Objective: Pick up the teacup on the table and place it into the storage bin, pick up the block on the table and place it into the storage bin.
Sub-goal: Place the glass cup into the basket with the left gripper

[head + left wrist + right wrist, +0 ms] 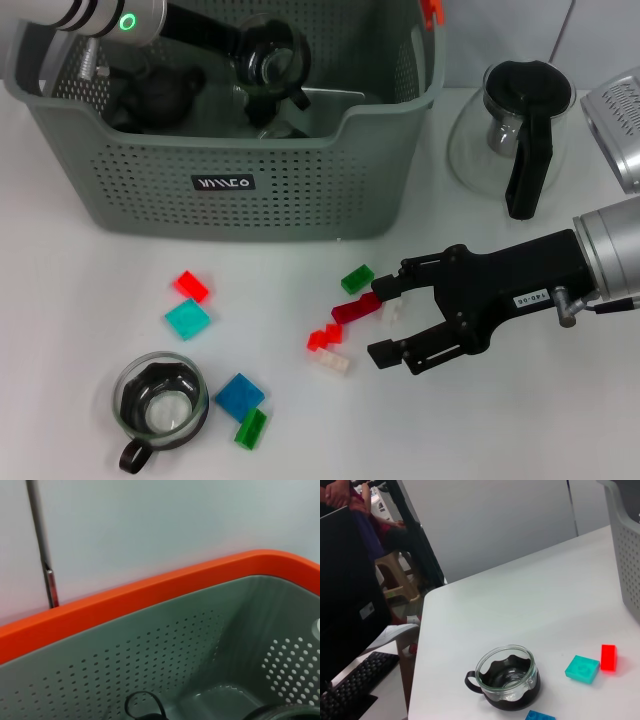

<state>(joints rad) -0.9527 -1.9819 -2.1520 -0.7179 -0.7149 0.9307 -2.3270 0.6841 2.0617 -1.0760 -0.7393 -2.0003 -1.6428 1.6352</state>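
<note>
The left gripper (268,62) hangs inside the storage bin (240,185) at far left, its fingers unreadable. The right gripper (385,318), fingers apart, hovers near a red block (356,308) on the bench (80,310). One teacup (160,405) at near left and most blocks are not yet binned.

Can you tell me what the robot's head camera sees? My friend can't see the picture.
The right gripper is open near a red block on the white table. The left arm reaches into the grey-green storage bin; a glass teacup sits among other scattered blocks.
</note>
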